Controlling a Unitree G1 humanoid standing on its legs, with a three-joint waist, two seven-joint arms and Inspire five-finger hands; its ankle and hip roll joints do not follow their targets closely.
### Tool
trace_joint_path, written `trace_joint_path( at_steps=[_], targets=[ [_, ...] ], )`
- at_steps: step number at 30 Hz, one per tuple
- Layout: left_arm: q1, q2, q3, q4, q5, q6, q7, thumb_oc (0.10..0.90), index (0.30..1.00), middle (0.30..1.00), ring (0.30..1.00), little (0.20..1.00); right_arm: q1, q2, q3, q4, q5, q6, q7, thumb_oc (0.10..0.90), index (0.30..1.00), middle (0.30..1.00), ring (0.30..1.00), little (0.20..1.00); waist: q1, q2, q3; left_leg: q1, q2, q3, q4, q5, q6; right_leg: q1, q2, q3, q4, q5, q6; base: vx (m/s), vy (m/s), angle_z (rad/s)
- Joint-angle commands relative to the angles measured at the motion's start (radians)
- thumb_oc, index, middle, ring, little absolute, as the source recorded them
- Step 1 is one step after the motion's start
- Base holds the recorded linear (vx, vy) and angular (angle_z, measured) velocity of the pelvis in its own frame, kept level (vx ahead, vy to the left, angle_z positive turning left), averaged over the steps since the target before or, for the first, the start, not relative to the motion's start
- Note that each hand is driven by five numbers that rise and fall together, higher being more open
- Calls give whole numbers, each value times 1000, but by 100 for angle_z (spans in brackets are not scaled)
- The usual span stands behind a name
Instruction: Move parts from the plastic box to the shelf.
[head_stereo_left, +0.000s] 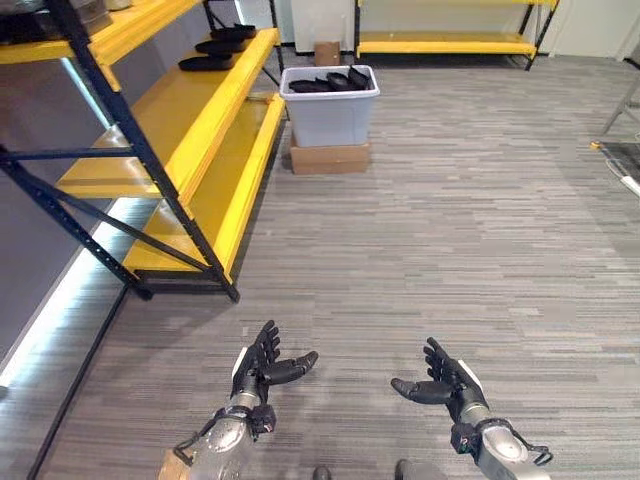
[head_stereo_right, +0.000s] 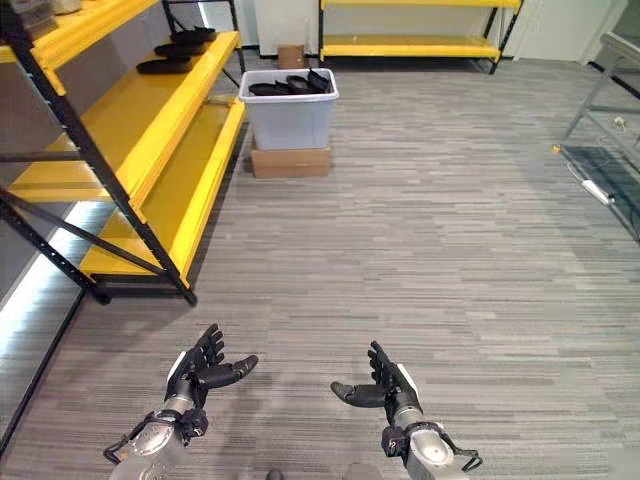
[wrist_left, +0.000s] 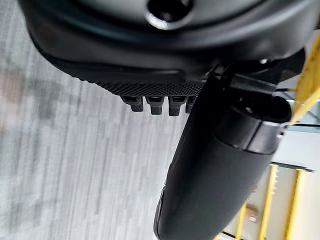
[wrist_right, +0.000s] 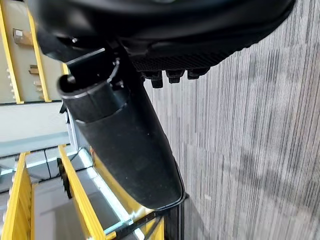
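A grey plastic box (head_stereo_left: 330, 112) stands on a flat cardboard carton (head_stereo_left: 329, 158) far ahead on the floor, with several black parts (head_stereo_left: 330, 82) lying in it. To its left runs a yellow shelf (head_stereo_left: 200, 110) on dark blue posts, and a few black parts (head_stereo_left: 218, 48) rest on its middle level at the far end. My left hand (head_stereo_left: 262, 367) and right hand (head_stereo_left: 442, 385) hover low near me, well short of the box. Both are open with straight fingers and hold nothing.
A second yellow shelf (head_stereo_left: 445, 42) stands against the back wall, with a small cardboard box (head_stereo_left: 327, 52) on the floor beside it. A metal frame (head_stereo_right: 610, 150) edges in at the right. Grey striped floor (head_stereo_left: 450, 230) stretches between me and the box.
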Motion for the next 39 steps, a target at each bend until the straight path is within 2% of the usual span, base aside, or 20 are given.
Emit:
trace_joint_path(
  at_steps=[1, 3, 4, 7, 11, 13, 18, 19, 20, 21, 23, 25, 26, 27, 28, 31, 33, 34, 36, 39],
  targets=[
    [-80, 50, 41, -99, 32, -90, -10, 900, 1000, 1000, 1000, 1000, -66, 23, -14, -75, 44, -98, 4, 900, 1000, 1000, 1000, 1000, -2, -18, 25, 70, -24, -54, -17, -79, -8, -49, 71, 4, -123, 98, 34, 205, 22, 4],
    [-78, 52, 44, -104, 28, -93, -13, 900, 1000, 1000, 1000, 1000, -63, 15, -21, -80, 44, -101, 0, 900, 1000, 1000, 1000, 1000, -9, -28, 28, 92, -35, -69, -17, -104, -14, -43, 51, -56, -286, 117, 34, 290, -59, 8],
    [-81, 50, 46, -108, 25, -95, -11, 900, 1000, 1000, 1000, 1000, -69, 11, -25, -68, 48, -100, -6, 900, 1000, 1000, 1000, 1000, -18, -34, 28, 121, -34, -87, -17, -133, -31, -32, 52, -95, -477, 148, 48, 280, -91, 26],
    [-80, 50, 53, -108, 31, -93, -18, 900, 1000, 1000, 1000, 1000, -72, 8, -31, -70, 41, -97, -3, 900, 1000, 1000, 1000, 1000, -27, -51, 20, 174, -20, -95, -17, -167, -58, -24, 61, -127, -679, 218, 75, 350, -110, 32],
    [-73, 49, 46, -113, 32, -93, -33, 900, 1000, 1000, 1000, 1000, -58, 0, -36, -82, 33, -93, 2, 900, 1000, 1000, 1000, 1000, -41, -56, 3, 250, 5, -118, -17, -207, -76, -12, 81, -102, -701, 243, 81, 402, -129, 25],
    [-84, 38, 26, -100, 39, -91, -37, 900, 1000, 1000, 1000, 1000, -46, 2, -40, -75, 47, -99, -1, 900, 1000, 1000, 1000, 1000, -62, -53, -34, 283, 47, -134, -17, -188, -99, 11, 117, -45, -695, 244, 59, 485, -206, 49],
    [-108, 31, 3, -104, 20, -96, -36, 900, 1000, 1000, 1000, 1000, -45, -16, -47, -82, 75, -110, 2, 900, 1000, 1000, 1000, 1000, -89, -13, -69, 272, 138, -158, 57, -90, -142, -10, 176, -62, -605, 191, 8, 399, -210, 56],
    [-106, 32, 6, -111, 8, -94, -36, 900, 1000, 1000, 1000, 1000, -48, -23, -45, -82, 78, -114, 6, 900, 1000, 1000, 1000, 1000, -84, -5, -77, 231, 165, -150, 180, 19, -166, 17, 198, -76, -585, 145, -18, 536, -352, 12],
    [-114, 34, -2, -121, -4, -92, -37, 900, 1000, 1000, 1000, 1000, -52, -29, -40, -74, 86, -120, 2, 900, 1000, 1000, 1000, 1000, -76, -23, -65, 126, 170, -144, 398, 153, -184, 82, 213, -56, -603, 118, -54, 529, -351, -5],
    [-115, 35, -2, -121, -4, -92, -37, 900, 1000, 1000, 1000, 1000, -53, -28, -41, -74, 86, -120, 2, 900, 1000, 1000, 1000, 1000, -78, -23, -66, 119, 170, -146, 408, 149, -184, 80, 213, -57, -603, 119, -54, 356, -308, -1],
    [-118, 40, -6, -134, -14, -87, -36, 900, 1000, 1000, 1000, 1000, -63, -39, -39, -74, 95, -128, -4, 900, 1000, 1000, 1000, 1000, -49, -58, -30, -8, 162, -147, 668, 229, -169, 152, 216, -44, -629, 98, -92, 244, -286, -26],
    [-113, 46, -6, -138, -22, -81, -40, 900, 1000, 1000, 1000, 1000, -68, -50, -38, -74, 92, -126, -17, 900, 1000, 1000, 1000, 1000, -24, -82, -1, -85, 161, -117, 776, 194, -126, 203, 220, -15, -643, 75, -116, 329, -259, -25],
    [-98, 44, 0, -133, -16, -77, -38, 900, 1000, 1000, 1000, 1000, -69, -58, -49, -75, 89, -123, -28, 900, 1000, 1000, 1000, 1000, 9, -100, 22, -213, 113, -98, 801, 97, -104, 259, 210, 12, -651, 58, -116, 302, -132, -8],
    [-98, 45, 0, -133, -16, -77, -38, 900, 1000, 1000, 1000, 1000, -69, -57, -49, -75, 89, -123, -28, 900, 1000, 1000, 1000, 1000, 8, -102, 20, -216, 111, -98, 800, 100, -103, 256, 208, 12, -651, 59, -115, 393, -71, -36],
    [-77, 47, 11, -133, -15, -79, -33, 900, 1000, 1000, 1000, 1000, -61, -59, -52, -81, 84, -126, -31, 900, 1000, 1000, 1000, 1000, 31, -115, 32, -326, 90, -79, 722, 42, -95, 301, 199, 29, -661, 45, -108, 192, -14, -27],
    [-71, 51, 16, -130, -9, -79, -30, 900, 1000, 1000, 1000, 1000, -56, -60, -56, -79, 80, -129, -34, 900, 1000, 1000, 1000, 1000, 34, -117, 30, -354, 92, -58, 564, 61, -98, 315, 195, 32, -672, 38, -97, 287, 36, -20],
    [-63, 52, 21, -107, 27, -82, -37, 900, 1000, 1000, 1000, 1000, -34, -54, -46, -71, 51, -128, -22, 900, 1000, 1000, 1000, 1000, 50, -83, 9, -327, 66, -40, 4, 173, -124, 392, 224, 46, -709, -3, -75, 584, 151, -17],
    [-63, 52, 21, -107, 27, -82, -37, 900, 1000, 1000, 1000, 1000, -34, -54, -46, -71, 51, -128, -22, 900, 1000, 1000, 1000, 1000, 49, -82, 9, -325, 67, -40, -2, 178, -124, 391, 225, 46, -709, -2, -75, 502, 122, -2],
    [-55, 47, 23, -111, 43, -81, -31, 900, 1000, 1000, 1000, 1000, -39, -54, -32, -63, 30, -119, -15, 900, 1000, 1000, 1000, 1000, 68, -73, 3, -405, 30, -134, -17, 153, -141, 447, 241, 86, -711, -32, -77, 395, 85, -6],
    [-45, 44, 29, -116, 30, -83, -37, 900, 1000, 1000, 1000, 1000, -42, -51, -19, -74, 23, -104, -2, 900, 1000, 1000, 1000, 1000, 78, -55, -19, -375, 59, -100, -17, 213, -147, 505, 245, 141, -692, -91, -81, 491, 169, -61]
  ],
)
